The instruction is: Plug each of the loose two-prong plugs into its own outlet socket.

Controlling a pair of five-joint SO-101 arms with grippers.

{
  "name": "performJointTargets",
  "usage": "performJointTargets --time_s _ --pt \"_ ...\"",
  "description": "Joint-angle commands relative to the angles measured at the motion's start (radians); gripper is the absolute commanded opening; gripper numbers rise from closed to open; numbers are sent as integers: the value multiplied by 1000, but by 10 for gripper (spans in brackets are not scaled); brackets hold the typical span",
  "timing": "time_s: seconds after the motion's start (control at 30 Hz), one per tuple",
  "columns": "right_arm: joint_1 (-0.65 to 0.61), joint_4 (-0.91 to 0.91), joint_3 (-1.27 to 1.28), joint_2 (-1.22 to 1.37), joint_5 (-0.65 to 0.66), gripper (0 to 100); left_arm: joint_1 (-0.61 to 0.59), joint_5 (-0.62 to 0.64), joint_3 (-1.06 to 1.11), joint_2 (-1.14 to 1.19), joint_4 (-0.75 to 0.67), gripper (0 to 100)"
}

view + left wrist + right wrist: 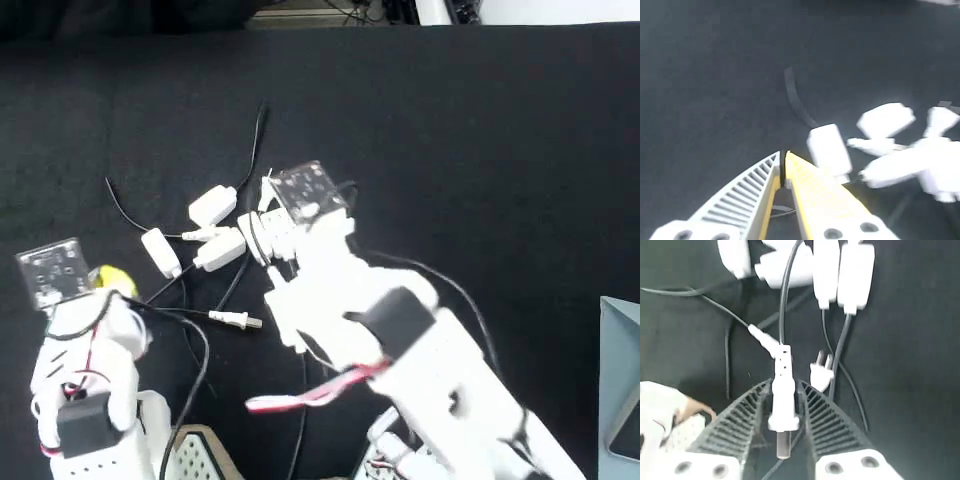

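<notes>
At the lower left of the black tabletop, the left tool, closed on nothing, with its white and yellow fingers pressed together only at their tips. Just past its tip, near but not touching, the nearest socket block, a white piece lying flat. Further right in the high view, an upper socket block and a lower socket block, clustered close, with thin dark leads trailing among them. Below that cluster, flat on the tabletop between the two arms and apart from either tool, a loose plug with prongs pointing right. Right of centre, the right tool, clamped on a held plug, one finger against each side of the white body. From the far end of that plug, a black cord running out past the fingertips toward the white blocks. Just beside one finger of this tool, a second two-prong plug on the tabletop, prongs aimed toward the blocks.
</notes>
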Motion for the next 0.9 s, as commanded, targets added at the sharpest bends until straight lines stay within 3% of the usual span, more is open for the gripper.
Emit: performJointTargets --time_s 0.0,0.43,0.67,0.87 --pt "11 -115 65 -174 63 11 197 8 -74 -5 -71 36" --pt "5 -500 529 -699 264 12 461 9 188 -5 -652 36" --pt "-60 -506 627 -753 296 12 556 2 222 -5 -761 37" --pt "-101 -486 642 -743 296 12 651 0 191 -5 -758 37"
